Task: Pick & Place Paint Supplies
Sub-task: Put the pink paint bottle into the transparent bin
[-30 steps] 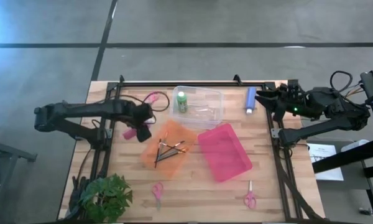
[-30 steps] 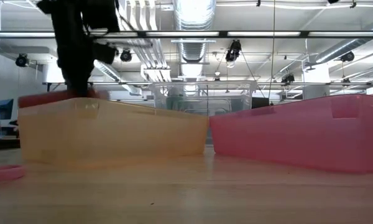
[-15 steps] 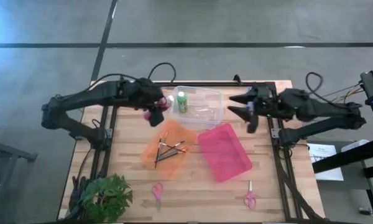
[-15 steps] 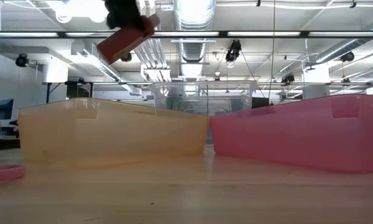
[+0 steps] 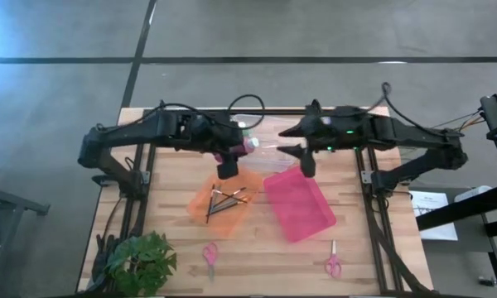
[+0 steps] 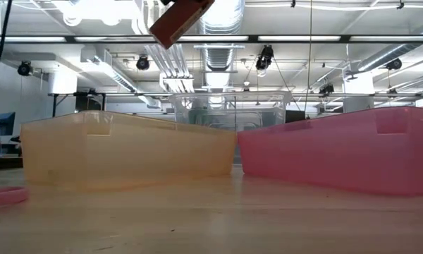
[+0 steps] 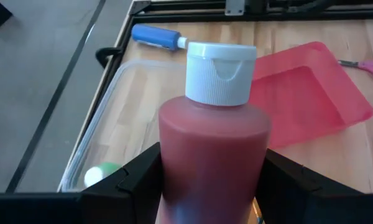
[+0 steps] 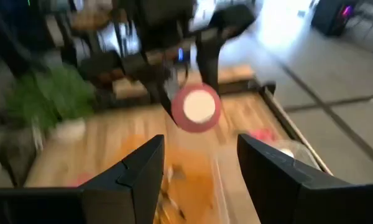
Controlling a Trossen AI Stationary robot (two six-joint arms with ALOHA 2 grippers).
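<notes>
High view: red bottle now over clear bin

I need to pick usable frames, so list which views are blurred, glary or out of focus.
Right wrist view: heavily motion-blurred; though the red paint bottle is fairly clear, with the window washed out. Left wrist view: sharp on the bottle in the left gripper. Low view: ceiling lights flare; orange bin and pink bin clear. High view: evenly lit, glare only at the left edge.

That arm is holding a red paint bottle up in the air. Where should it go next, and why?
Probably into the right gripper, which is reaching in with open jaws. The left gripper is shut on the red paint bottle, held above the clear bin, where the green bottle already lies.
</notes>
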